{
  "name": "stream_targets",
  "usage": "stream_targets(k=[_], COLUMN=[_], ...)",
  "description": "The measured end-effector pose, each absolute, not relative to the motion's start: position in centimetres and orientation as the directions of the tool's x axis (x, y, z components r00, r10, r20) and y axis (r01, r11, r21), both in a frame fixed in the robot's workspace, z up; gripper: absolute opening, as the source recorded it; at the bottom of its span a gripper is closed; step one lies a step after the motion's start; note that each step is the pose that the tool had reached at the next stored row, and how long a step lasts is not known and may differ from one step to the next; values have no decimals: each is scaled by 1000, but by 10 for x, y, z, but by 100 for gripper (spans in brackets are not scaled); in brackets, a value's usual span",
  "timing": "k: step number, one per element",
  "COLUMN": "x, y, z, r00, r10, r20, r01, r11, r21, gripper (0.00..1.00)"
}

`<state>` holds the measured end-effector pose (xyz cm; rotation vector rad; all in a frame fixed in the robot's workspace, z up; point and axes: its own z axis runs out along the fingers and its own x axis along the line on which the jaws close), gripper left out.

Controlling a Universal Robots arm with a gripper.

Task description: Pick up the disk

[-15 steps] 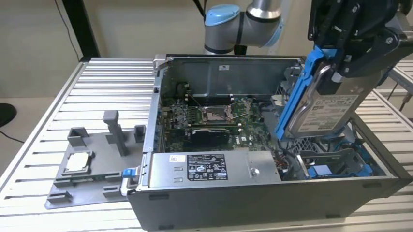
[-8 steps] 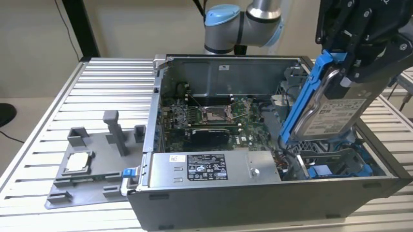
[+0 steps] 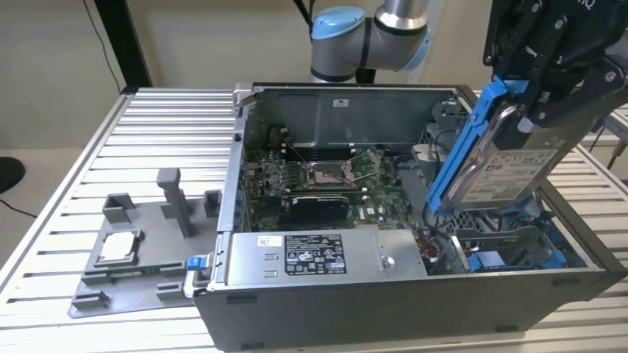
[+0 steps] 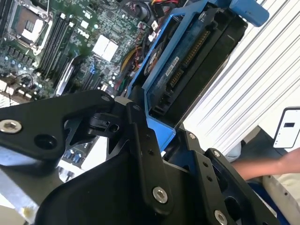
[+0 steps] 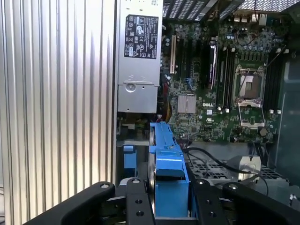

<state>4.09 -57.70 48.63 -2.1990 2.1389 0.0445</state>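
A ribbed metal table (image 3: pixel 147 132) carries an open computer case (image 3: pixel 393 294). The disk (image 3: pixel 490 165), in its blue frame, hangs tilted in the air above the case's drive bay on the exterior view's right, clamped between the fingers of the gripper (image 3: pixel 534 110). The pick-up looks all but done: the lift phase. Any further rise calls for a firm clamp and clearance from the case wall and cables (image 5: pixel 211 157).

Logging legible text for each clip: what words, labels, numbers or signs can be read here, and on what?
White label on the disk, held in the gripper: print too small to read.
Black-and-white label on the long grey box: symbols and lines, too small to read.
Small white sticker beside it: blurred.
Nothing can be quoted with confidence.
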Motion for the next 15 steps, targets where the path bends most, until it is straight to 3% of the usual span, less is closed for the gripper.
stream_targets(k=[15], x=[77], y=[-582], z=[480], r00=[16], r10=[-997], r20=[-72], r01=[-999], r11=[-14], r21=[-33], gripper=[0])
